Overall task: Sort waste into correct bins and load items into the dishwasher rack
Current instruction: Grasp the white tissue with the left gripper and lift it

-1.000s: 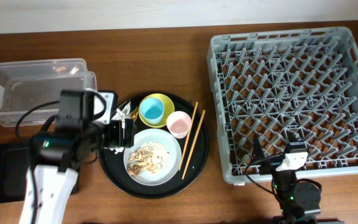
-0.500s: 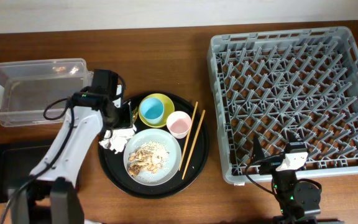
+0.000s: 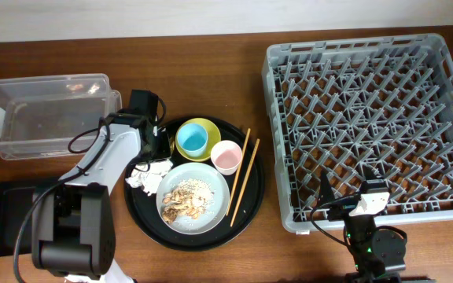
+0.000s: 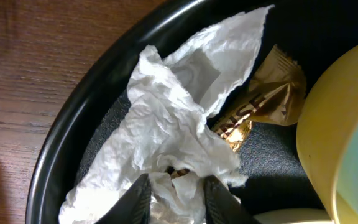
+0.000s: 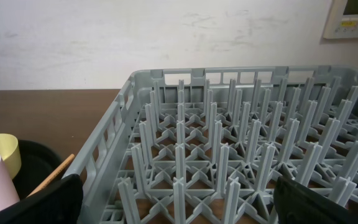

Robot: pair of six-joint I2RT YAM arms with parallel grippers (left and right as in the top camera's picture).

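A crumpled white napkin lies at the left edge of the round black tray, and my left gripper is shut on its near fold. A gold wrapper pokes out from under the napkin, next to the yellow bowl. From overhead, the left gripper sits above the napkin. The bowl holds a blue cup. A pink cup, chopsticks and a grey plate with food scraps share the tray. My right gripper stands open at the rack's near wall.
The grey dishwasher rack fills the right side. A clear tub stands at the back left, and a shallow black tray lies at the front left. The right arm rests at the table's front edge.
The left jaws have closed from wide open onto the napkin. The left arm has swung its elbow toward the back. The right arm has not moved.
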